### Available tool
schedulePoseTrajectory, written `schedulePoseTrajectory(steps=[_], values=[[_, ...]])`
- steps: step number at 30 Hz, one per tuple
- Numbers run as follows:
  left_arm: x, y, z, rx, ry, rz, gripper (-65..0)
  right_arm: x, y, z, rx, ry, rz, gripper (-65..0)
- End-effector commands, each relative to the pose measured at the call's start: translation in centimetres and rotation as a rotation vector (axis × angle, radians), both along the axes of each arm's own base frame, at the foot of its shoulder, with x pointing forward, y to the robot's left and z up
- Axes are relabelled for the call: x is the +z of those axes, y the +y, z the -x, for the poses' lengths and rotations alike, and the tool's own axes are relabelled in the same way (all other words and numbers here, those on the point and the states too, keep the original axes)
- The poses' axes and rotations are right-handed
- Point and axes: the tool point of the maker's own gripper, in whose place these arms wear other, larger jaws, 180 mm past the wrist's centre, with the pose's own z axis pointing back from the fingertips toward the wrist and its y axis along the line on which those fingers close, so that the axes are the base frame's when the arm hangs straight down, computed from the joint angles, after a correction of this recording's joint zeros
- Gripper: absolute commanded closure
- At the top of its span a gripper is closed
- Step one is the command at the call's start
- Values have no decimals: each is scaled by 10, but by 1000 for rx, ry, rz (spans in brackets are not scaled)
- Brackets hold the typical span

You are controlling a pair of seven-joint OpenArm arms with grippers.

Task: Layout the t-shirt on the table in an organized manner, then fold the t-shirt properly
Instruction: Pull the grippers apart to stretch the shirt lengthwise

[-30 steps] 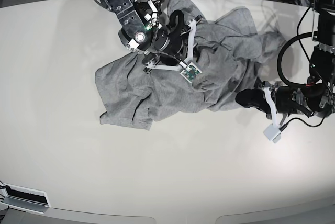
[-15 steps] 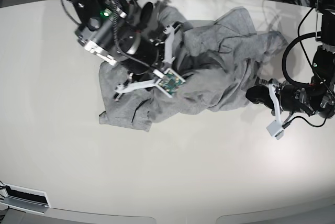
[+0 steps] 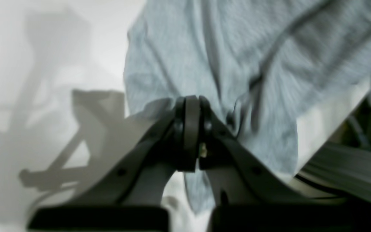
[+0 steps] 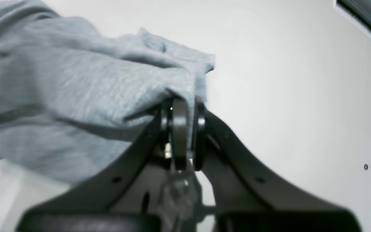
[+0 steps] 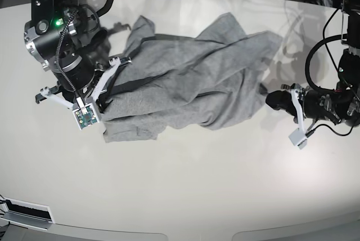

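The grey t-shirt (image 5: 185,83) lies crumpled and part-spread across the middle of the glossy off-white table (image 5: 185,190), stretched between the two arms, with folds and a dark seam line running across it. No lettering shows on the upturned side.

In the base view the right gripper (image 5: 104,103) sits at the shirt's left edge. The right wrist view shows the right gripper (image 4: 182,112) with its jaws pressed together on a fold of grey cloth, the fabric draped over the fingers (image 4: 180,129) and trailing away to the left, lifted above the table (image 4: 285,80).

The left gripper (image 5: 269,99) is at the shirt's opposite edge, low over the table. In the left wrist view the left gripper (image 3: 190,112) has its jaws closed tight, the fingertips meeting against the t-shirt (image 3: 221,58), with no cloth pinched between them. Its shadow falls on the table (image 3: 27,48) beside the shirt
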Motion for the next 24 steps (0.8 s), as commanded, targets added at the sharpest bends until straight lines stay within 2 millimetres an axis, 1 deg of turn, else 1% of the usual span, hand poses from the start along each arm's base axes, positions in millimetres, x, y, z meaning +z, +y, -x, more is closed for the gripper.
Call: schedulePoseTrajectory(steps=[1,4,5,6,7,8,9,10,11,12,14,17,19,21,22,23,24], values=[[16,-2,-9,1,-39,45,0,11,3,-4,14,-42,-14,0],[20,-15,-5,14,-30,134,0,7,8,2,38,-26,-28,0],[18,-17,-2,16,-23,143,0,6,11,4,52,-18,-37,-11],[15,-20,1,14,-14,149,-2,4,14,7,69,-8,-48,-81],[11,-24,6,14,-2,157,-77,4,17,8,79,-3,-61,-157],[8,-28,10,13,9,167,-167,3,19,10,86,2,-71,-232],[4,-33,15,12,22,177,-261,3,20,11,91,4,-73,-291],[0,-37,19,11,34,186,-344,3,21,11,96,4,-74,-325],[-4,-41,24,10,48,195,-400,3,21,11,99,3,-73,-332],[-8,-45,28,14,52,201,-424,3,21,11,98,4,-72,-332],[-18,-51,30,27,36,193,-424,2,21,11,98,6,-72,-332],[-32,-59,26,44,-29,150,-424,2,21,11,99,6,-72,-332],[-43,-56,17,87,-68,82,-424,2,22,12,106,6,-70,-332],[-50,-50,5,145,-111,14,-421,2,23,12,110,11,-78,-332],[-52,-47,-1,176,-132,-10,-403,1,25,14,113,22,-91,-332],[-54,-43,-5,206,-146,-37,-360,0,29,17,128,38,-108,-332],[-57,-42,-8,228,-152,-60,-294,-2,34,21,155,58,-122,-332]])
